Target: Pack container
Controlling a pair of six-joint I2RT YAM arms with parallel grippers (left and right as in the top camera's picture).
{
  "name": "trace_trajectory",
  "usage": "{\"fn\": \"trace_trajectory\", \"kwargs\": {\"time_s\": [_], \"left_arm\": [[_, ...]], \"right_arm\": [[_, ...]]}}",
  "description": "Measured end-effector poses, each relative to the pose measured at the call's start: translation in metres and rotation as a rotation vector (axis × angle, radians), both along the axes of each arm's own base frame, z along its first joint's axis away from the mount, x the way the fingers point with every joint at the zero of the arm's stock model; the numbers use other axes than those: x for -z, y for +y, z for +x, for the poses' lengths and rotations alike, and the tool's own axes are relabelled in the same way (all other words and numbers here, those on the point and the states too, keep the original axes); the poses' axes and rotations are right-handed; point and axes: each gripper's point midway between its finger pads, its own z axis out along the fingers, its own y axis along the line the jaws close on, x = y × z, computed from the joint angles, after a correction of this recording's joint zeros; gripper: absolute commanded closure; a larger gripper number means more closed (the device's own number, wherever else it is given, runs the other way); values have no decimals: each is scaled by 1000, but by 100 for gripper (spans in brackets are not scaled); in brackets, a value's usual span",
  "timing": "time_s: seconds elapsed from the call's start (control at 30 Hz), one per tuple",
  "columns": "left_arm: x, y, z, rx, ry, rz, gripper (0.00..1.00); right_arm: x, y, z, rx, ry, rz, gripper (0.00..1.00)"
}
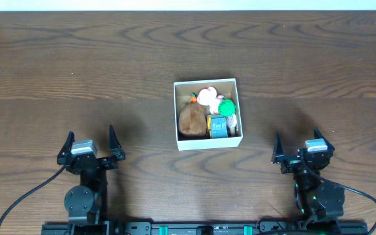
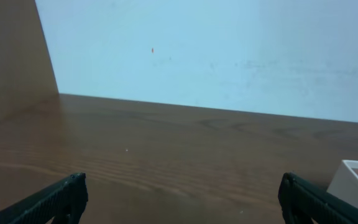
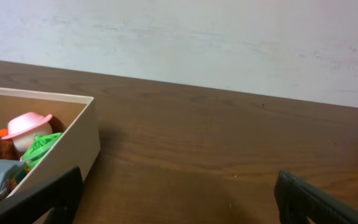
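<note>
**gripfan:** ok so what are the pincers doing here?

**yam_lurker:** Left pincer (image 1: 90, 133) is released, black fingers splayed wide. It sits at about 7 o'clock on the dark wood-grain bench (image 1: 77, 59). Right pincer (image 1: 297, 136) is the same deal, released and wide, over at about 5 o'clock. Both point toward 12 and they're well apart from each other.

**gripfan:** and the box?

**yam_lurker:** The shallow square white cardboard box (image 1: 207, 143) is pretty much dead centre of the bench. That's about 2 o'clock from the left pincer and 10 o'clock from the right one, well apart from both. It's tan inside and crammed:
- a brown furry plush toy (image 1: 191, 121) fills the 8 o'clock side
- a white figure with a pink hat (image 1: 207, 96) is up at 12
- a green ruffled toy (image 1: 227, 106) is at 2
- a grey-blue and yellow block (image 1: 218, 125) is at 5, touching the plush

In the right wrist view the box wall is at 9 o'clock, near one finger, and you can see the pink hat and the green toy inside. The left wrist view only catches a white corner at 4 o'clock. The rest is bench and a pale wall (image 2: 229, 50).
</note>
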Motion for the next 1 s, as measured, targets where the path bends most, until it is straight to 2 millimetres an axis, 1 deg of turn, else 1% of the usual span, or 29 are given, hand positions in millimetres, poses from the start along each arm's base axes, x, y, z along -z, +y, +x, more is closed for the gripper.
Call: {"fn": "trace_trajectory", "kwargs": {"time_s": [0.07,0.17,0.2,0.4,1.0], "left_arm": [[8,0,2,0,10,1,2],[28,0,3,1,64,0,2],[30,-1,3,4,71,0,2],[33,-2,2,13,89,-1,2],[33,-6,2,37,95,-25,2]], "right_arm": [[0,0,0,0,0,0,1],[0,0,0,0,0,0,1],[0,0,0,0,0,0,1],[0,0,0,0,0,-2,1],[0,0,0,0,0,-2,1]]}}
